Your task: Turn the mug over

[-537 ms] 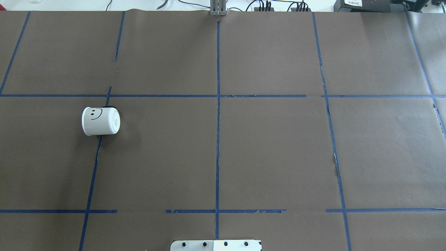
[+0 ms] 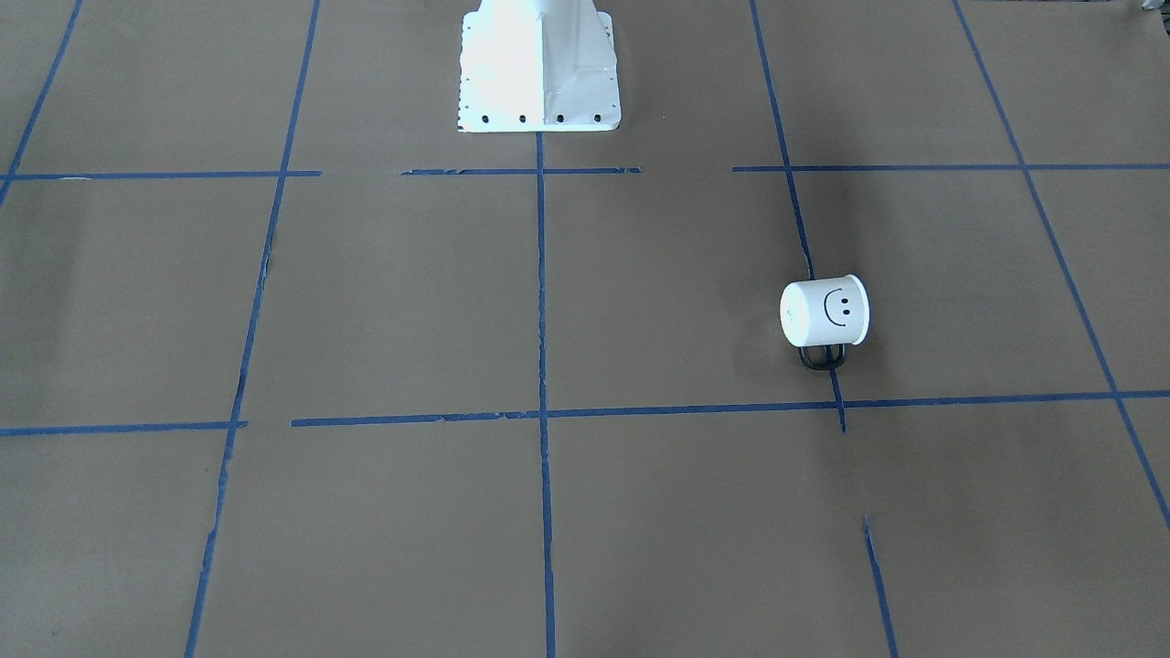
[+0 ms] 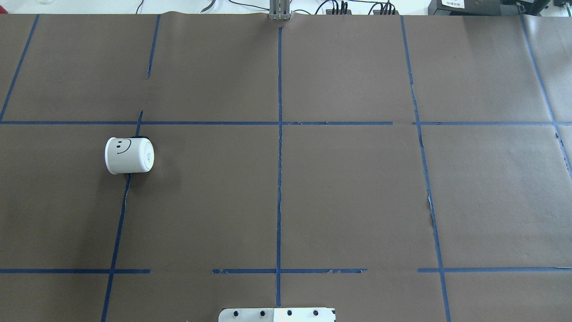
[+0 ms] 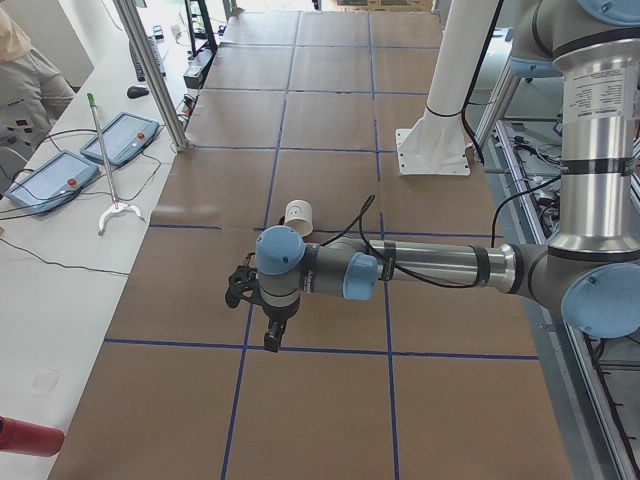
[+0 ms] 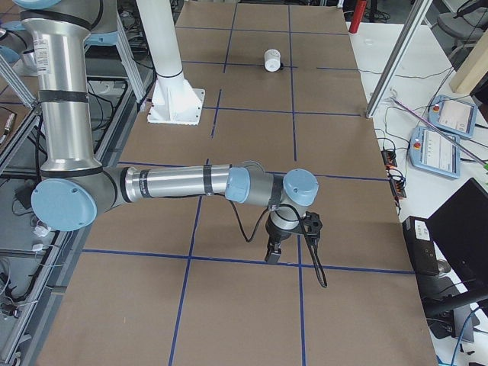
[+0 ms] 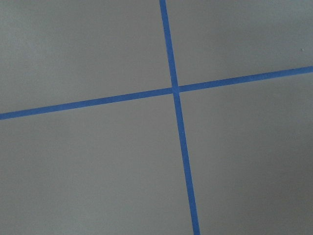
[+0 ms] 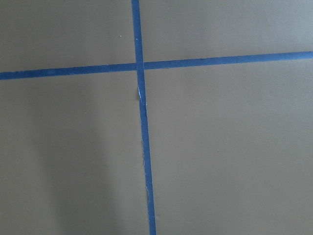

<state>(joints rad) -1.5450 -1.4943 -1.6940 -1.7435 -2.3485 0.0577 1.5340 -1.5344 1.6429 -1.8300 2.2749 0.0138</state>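
The small white smiley-faced enamel mug (image 3: 129,155) is laid sideways on a blue tape line (image 3: 117,232), on the robot's left side. The jaw states of the left gripper (image 4: 271,343) and right gripper (image 5: 272,255) cannot be told.

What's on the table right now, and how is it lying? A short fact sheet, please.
Object: mug, white, smiley face
Pose: on its side, handle pointing away from robot
Place: brown paper table, robot's left half, on a blue tape line
Left arm's fingers: apart from mug, open or shut unclear
Right arm's fingers: far from mug, unclear
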